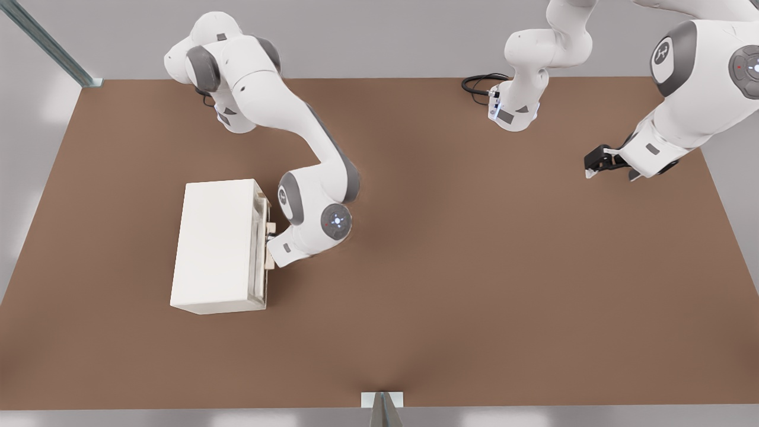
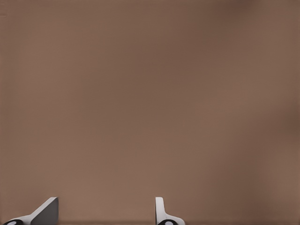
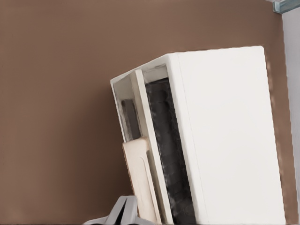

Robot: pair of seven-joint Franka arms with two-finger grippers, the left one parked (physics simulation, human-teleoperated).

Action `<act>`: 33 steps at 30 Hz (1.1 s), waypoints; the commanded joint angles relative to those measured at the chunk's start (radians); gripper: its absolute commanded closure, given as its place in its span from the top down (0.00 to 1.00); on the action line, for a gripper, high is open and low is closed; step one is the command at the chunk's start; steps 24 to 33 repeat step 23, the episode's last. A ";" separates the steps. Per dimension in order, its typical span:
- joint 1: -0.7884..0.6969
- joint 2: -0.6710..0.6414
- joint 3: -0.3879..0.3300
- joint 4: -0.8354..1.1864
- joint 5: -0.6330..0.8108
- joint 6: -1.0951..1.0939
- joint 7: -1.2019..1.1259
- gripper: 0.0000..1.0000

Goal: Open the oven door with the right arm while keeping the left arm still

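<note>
My gripper (image 1: pixel 271 236) sits tight against the oven door (image 1: pixel 261 246), its handle (image 3: pixel 140 180) just beside my fingers (image 3: pixel 123 213). The oven (image 1: pixel 216 243) walls off one side; toward the surface (image 1: pixel 474 284) middle and near edge I have open room.

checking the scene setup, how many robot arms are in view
2. The right arm reaches from the table's far edge to the oven door, its gripper at the handle. The left arm hangs parked at the front view's right.
</note>
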 commanded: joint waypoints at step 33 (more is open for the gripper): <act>-0.327 -0.485 0.079 -0.220 0.189 -0.044 -0.576 1.00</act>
